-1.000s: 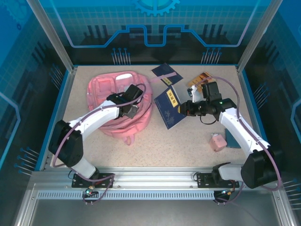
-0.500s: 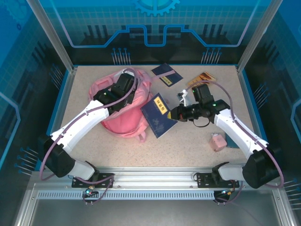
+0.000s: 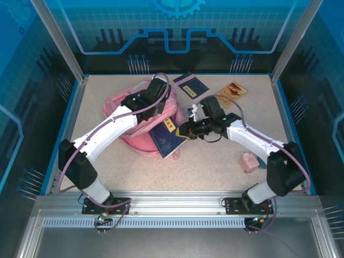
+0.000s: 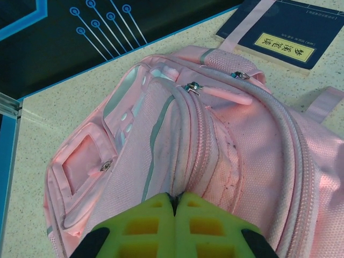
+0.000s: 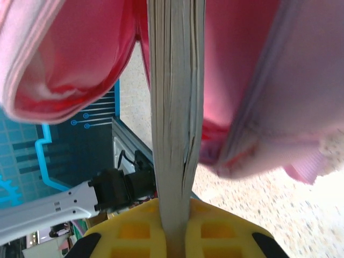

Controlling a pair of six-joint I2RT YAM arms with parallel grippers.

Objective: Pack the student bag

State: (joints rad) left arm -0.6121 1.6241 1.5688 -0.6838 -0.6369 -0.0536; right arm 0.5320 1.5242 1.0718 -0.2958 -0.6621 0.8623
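Observation:
The student bag (image 3: pixel 119 105) is a soft pink backpack at the back left of the table, with zip pockets and a pale stripe (image 4: pixel 153 134). My left gripper (image 3: pixel 160 109) is shut on a fold of its fabric by the zip (image 4: pixel 174 198), holding the right edge up. My right gripper (image 3: pixel 184 130) is shut on a dark blue book (image 3: pixel 165 138), clamping its page edge (image 5: pixel 174 107). The book's far end sits at the bag's opening, with the pink lining (image 5: pixel 80 54) on both sides of it.
To the right of the bag's back end lies a second dark blue booklet (image 3: pixel 191 84) with a yellow label (image 4: pixel 285 33). An orange-brown booklet (image 3: pixel 231 91) lies at the back right. A small pink object (image 3: pixel 248 161) and a teal item (image 3: pixel 264 159) sit near the right arm.
My right gripper has carried the blue book leftward to the bag's opening. My left gripper has shifted back and right, pulling the bag's edge up with it.

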